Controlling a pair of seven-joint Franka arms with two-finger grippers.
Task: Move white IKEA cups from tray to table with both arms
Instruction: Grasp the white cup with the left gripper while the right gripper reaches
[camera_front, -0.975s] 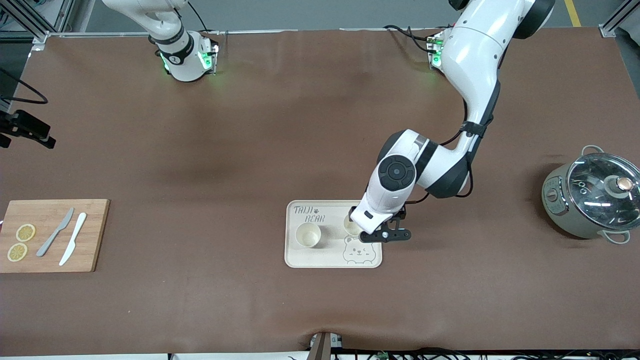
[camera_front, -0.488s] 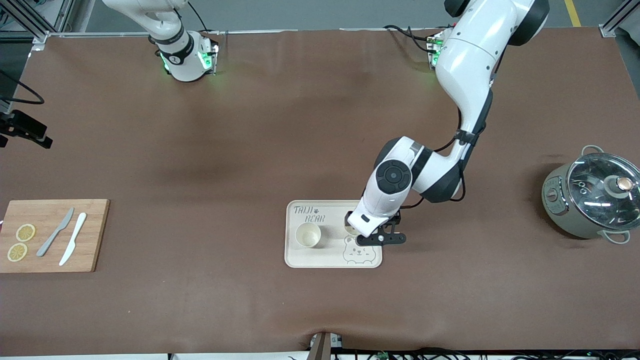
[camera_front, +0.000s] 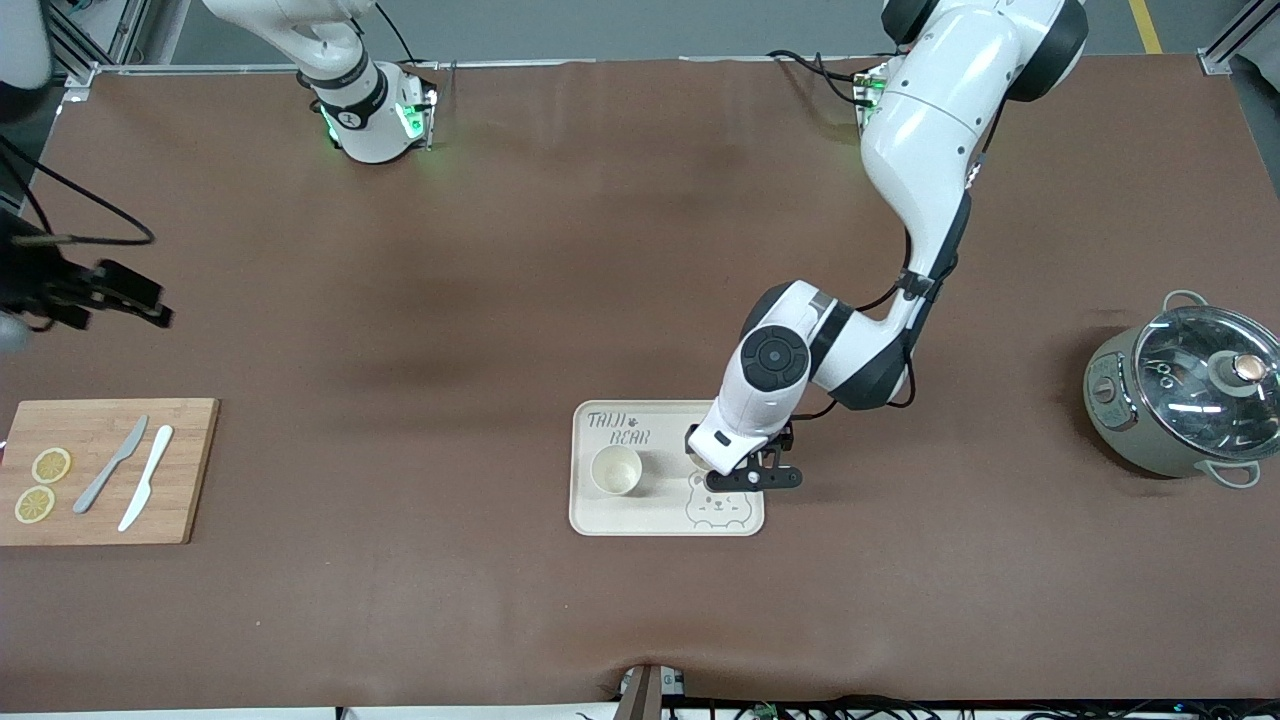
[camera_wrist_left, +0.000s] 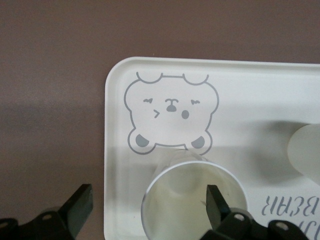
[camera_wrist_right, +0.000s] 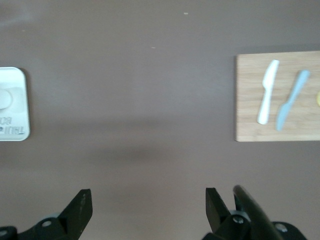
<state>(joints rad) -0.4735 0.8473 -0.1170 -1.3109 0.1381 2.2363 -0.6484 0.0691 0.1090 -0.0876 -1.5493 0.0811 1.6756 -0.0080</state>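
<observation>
Bear tray mid-table; board w/ 2 knives, lemon slices; lidded pot.

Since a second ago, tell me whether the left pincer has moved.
Yes. The left pincer has shifted toward the right arm's end of the table, judged against the tray, and now hangs open over the second cup.

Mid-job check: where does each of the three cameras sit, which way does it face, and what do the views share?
Front view: high across the table, facing both arms' bases; the left gripper is low over the tray.
Left wrist view: looks down past open fingers straddling one cup's rim.
Right wrist view: high over bare table, fingers open, cutting board ahead.
All three show the tray.
</observation>
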